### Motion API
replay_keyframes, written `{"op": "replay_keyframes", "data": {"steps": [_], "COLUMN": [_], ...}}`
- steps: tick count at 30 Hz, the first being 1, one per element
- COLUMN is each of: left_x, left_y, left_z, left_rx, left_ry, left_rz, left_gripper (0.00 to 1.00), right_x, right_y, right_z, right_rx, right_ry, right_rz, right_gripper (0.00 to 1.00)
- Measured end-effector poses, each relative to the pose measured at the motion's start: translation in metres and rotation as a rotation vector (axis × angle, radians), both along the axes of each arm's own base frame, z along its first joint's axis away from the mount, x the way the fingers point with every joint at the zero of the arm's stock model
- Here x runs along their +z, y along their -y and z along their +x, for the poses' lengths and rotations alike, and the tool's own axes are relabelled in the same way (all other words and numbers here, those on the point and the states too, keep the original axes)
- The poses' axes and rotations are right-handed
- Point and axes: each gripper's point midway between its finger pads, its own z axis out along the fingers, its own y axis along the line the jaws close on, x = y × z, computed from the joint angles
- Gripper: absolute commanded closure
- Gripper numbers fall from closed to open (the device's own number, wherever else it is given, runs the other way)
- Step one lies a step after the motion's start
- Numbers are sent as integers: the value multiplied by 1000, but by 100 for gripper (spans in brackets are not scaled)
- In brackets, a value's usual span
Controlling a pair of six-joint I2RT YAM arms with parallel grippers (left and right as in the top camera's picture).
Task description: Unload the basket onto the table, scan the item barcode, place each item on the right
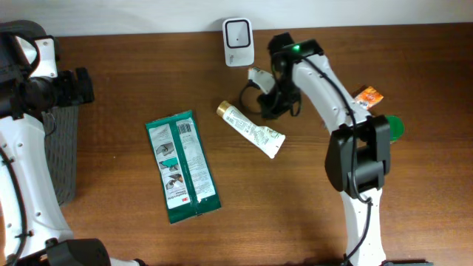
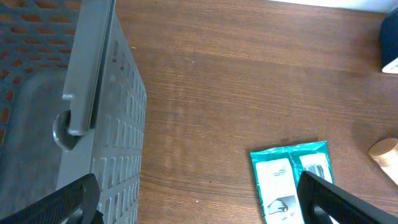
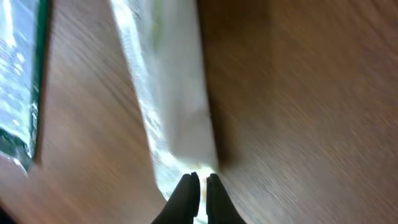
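Observation:
A white tube with a gold cap lies slantwise on the wooden table, below the white barcode scanner at the far edge. My right gripper hangs just above and right of the tube's middle. In the blurred right wrist view its fingers are pressed together with nothing between them, over the tube. A green flat packet with a barcode label lies to the left. My left gripper stands wide open over bare table, between the basket and the packet.
A grey mesh basket stands at the table's left edge, close under the left arm. An orange sachet and a green round object lie right of the right arm. The tube's gold cap shows in the left wrist view.

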Motion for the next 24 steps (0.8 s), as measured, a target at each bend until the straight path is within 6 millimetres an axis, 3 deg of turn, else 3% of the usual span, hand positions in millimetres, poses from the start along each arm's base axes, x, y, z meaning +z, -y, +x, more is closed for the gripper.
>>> {"op": "replay_keyframes", "data": {"steps": [2, 4, 6, 9, 11, 13, 15, 17, 19, 20, 21, 22, 23, 24], "left_x": [0, 0, 0, 0, 0, 0, 0, 0, 0, 0, 0, 0, 0, 0], "left_y": [0, 0, 0, 0, 0, 0, 0, 0, 0, 0, 0, 0, 0, 0], "left_z": [0, 0, 0, 0, 0, 0, 0, 0, 0, 0, 0, 0, 0, 0], "left_rx": [0, 0, 0, 0, 0, 0, 0, 0, 0, 0, 0, 0, 0, 0], "left_ry": [0, 1, 0, 0, 0, 0, 1, 0, 1, 0, 0, 0, 0, 0], "left_rz": [0, 0, 0, 0, 0, 0, 0, 0, 0, 0, 0, 0, 0, 0], "left_gripper": [1, 1, 1, 1, 1, 1, 1, 1, 1, 1, 1, 1, 1, 1], "right_x": [-6, -19, -23, -23, -38, -68, -71, -64, -28, 4, 45, 60, 59, 45], "right_y": [-31, -45, -46, -48, -46, -41, -38, -37, -30, -17, 10, 30, 43, 43], "right_z": [2, -3, 3, 11, 10, 3, 2, -3, 6, 13, 23, 21, 20, 13], "right_rx": [-82, -230, -377, -455, -467, -467, -467, -442, -434, -440, -448, -463, -458, -428], "right_ry": [34, 31, 84, 137, 120, 65, 59, 29, 10, 18, 56, 52, 42, 12], "right_rz": [-29, -103, -186, -215, -243, -294, -311, -307, -248, -195, -139, -130, -137, -155], "right_gripper": [96, 96, 96, 96, 96, 96, 96, 93, 88, 96, 96, 96, 96, 96]}}
